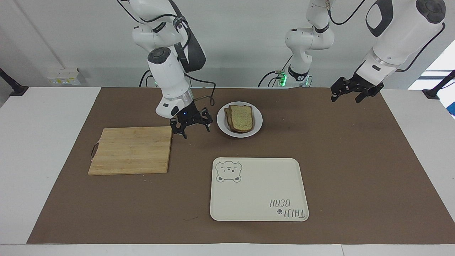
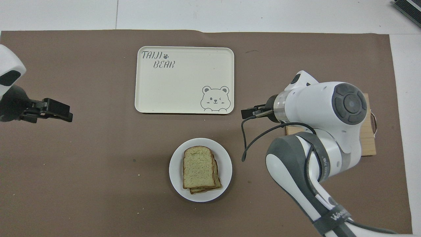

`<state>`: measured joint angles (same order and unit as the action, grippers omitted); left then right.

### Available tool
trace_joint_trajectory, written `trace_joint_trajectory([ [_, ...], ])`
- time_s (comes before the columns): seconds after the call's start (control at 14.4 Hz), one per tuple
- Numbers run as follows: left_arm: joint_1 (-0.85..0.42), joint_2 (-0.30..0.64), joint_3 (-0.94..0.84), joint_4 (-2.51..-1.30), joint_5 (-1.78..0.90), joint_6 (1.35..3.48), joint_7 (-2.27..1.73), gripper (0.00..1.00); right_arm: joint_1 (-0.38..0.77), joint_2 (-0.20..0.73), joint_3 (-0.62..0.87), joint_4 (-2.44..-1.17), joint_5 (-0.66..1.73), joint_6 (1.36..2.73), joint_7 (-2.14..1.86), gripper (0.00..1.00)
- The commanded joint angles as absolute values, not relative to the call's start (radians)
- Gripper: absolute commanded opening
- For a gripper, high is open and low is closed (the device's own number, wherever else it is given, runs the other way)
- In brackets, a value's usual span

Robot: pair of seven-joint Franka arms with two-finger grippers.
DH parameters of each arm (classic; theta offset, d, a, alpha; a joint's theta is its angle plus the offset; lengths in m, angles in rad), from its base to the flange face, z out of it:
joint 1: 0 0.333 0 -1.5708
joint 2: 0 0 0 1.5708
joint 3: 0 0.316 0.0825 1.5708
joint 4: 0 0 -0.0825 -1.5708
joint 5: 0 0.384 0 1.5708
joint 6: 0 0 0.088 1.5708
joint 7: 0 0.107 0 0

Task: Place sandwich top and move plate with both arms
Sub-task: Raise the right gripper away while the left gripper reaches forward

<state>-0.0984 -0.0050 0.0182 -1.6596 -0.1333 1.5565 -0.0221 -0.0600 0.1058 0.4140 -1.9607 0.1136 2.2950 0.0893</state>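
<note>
Sandwich top (image 1: 241,117) lies on the stacked slices, on the white plate (image 1: 257,125), centre-upper frame in the facing view. Placing looks done; plate move not begun.

Right gripper (image 1: 191,125), fingers spread and empty, hangs just beside the plate, over the mat next to the cutting board (image 1: 131,150).

Left gripper (image 1: 355,93), upper right of frame, well apart from the plate; fingers look parted.

Next, I judge: left gripper moves in toward the plate while the right one draws away.
</note>
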Motion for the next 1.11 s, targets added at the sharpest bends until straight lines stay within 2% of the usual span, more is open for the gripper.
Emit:
trace_joint_trajectory([
  [0.0,-0.106,-0.04,0.031,-1.768,-0.216,1.627,-0.003,1.0,-0.074,0.106,0.425,-1.938,0.063,2.276,0.13,1.0],
  [0.48,-0.132,-0.041,0.028,-1.922,-0.388,1.794,0.009,1.0,-0.104,0.118,0.414,-1.855,0.0,2.267,0.123,1.0],
  [0.69,-0.138,-0.037,0.029,-1.985,-0.521,1.841,0.057,1.0,-0.13,0.114,0.399,-1.795,-0.002,2.189,0.12,1.0],
  [1.04,-0.13,0.006,0.031,-2.086,-0.673,1.877,0.302,1.0,-0.112,0.039,0.282,-1.758,-0.002,2.065,0.118,1.0],
])
